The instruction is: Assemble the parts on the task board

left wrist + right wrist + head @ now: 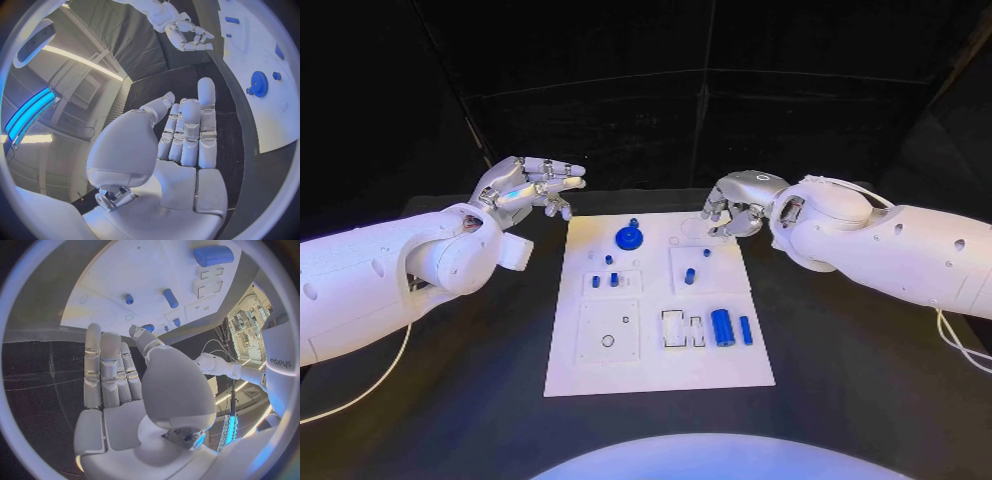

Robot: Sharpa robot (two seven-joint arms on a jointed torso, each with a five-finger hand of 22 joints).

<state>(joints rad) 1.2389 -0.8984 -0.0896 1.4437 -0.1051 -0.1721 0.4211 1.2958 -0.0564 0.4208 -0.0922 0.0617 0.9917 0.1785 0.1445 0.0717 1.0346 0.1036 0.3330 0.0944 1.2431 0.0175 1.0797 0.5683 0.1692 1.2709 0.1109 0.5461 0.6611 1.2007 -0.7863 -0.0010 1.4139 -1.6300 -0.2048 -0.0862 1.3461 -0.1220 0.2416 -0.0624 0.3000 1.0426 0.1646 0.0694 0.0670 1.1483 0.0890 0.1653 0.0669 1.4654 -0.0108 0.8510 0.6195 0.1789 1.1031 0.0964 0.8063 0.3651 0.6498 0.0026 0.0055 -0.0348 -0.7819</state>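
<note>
The white task board (661,372) lies in the middle of the black table. A blue gear (629,237) sits near its far edge. A thick blue cylinder (721,326) and a thinner blue peg (746,330) lie side by side at its right, and several small blue pegs (689,275) stand around the middle. My left hand (531,185) hovers off the board's far left corner, fingers apart and holding nothing. My right hand (737,205) hangs over the far right corner, also holding nothing. In the left wrist view, the left hand (181,135) has straight fingers beside the gear (258,83). In the right wrist view, the right hand (125,375) faces the board (144,270) and the cylinder (214,255).
Bare black table (459,400) surrounds the board on every side. Two outlined rectangular slots (684,328) lie just left of the thick cylinder, and a square plate with a small ring (609,332) lies at the board's near left.
</note>
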